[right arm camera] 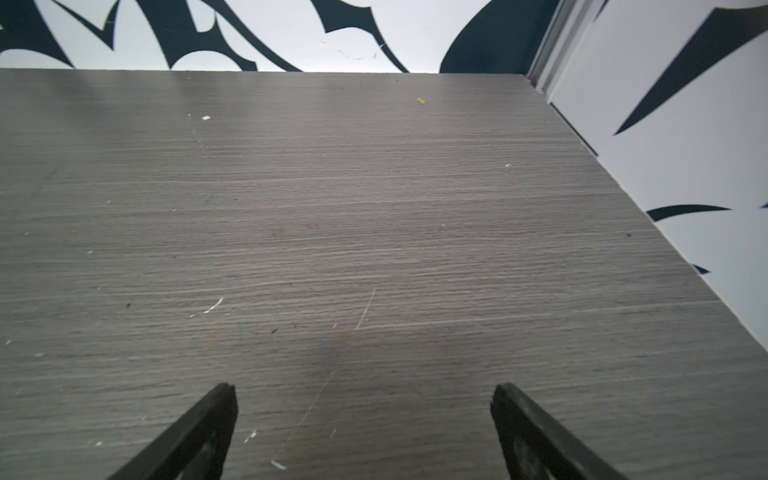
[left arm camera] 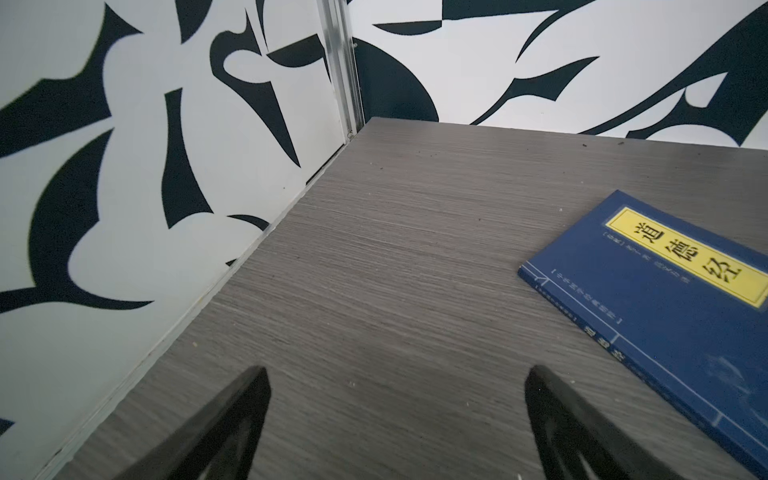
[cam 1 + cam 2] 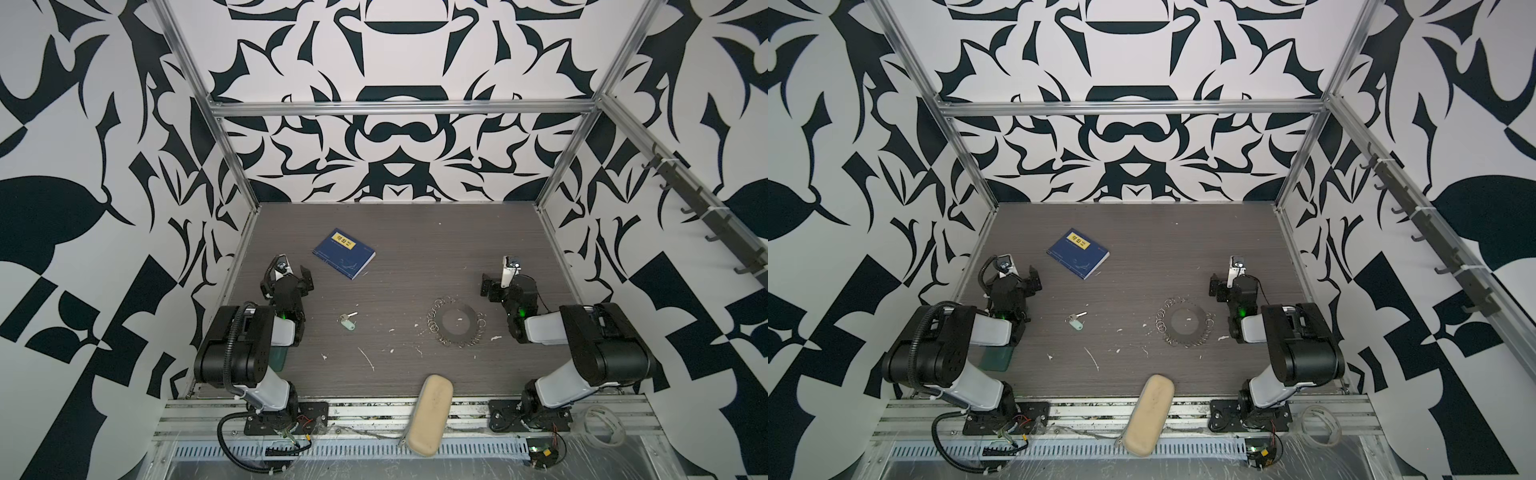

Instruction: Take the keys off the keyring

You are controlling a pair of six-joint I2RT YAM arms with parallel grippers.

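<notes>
— Keys (image 3: pixel 347 321) first: where do they lie in both top views?
— Flat on the bench (image 3: pixel 415 241), well apart from the keyring (image 3: pixel 444 328). They sit back from the left hand (image 3: pixel 291 273), toward its arm's base and inward. The keyring lies the same way from the right hand (image 3: pixel 504 281), and nearer to it. Neither hand touches either thing.
— What else is around?
— A blue book (image 3: pixel 345 253) lies near the left hand, ahead of it and inward. A beige case (image 3: pixel 430 409) rests across the bench's near edge, well behind both hands.
— And the left wrist view?
— The left hand (image 2: pixel 397 374) is released, its fingers spread wide with only bare bench between them. The blue book (image 2: pixel 665 299) lies ahead of the fingertips, off to one side.
— The right wrist view?
— The right hand (image 1: pixel 363 388) is released too, fingers wide and grasping nothing. Scratched, speckled bench runs ahead of it to the patterned wall (image 1: pixel 270 29).
</notes>
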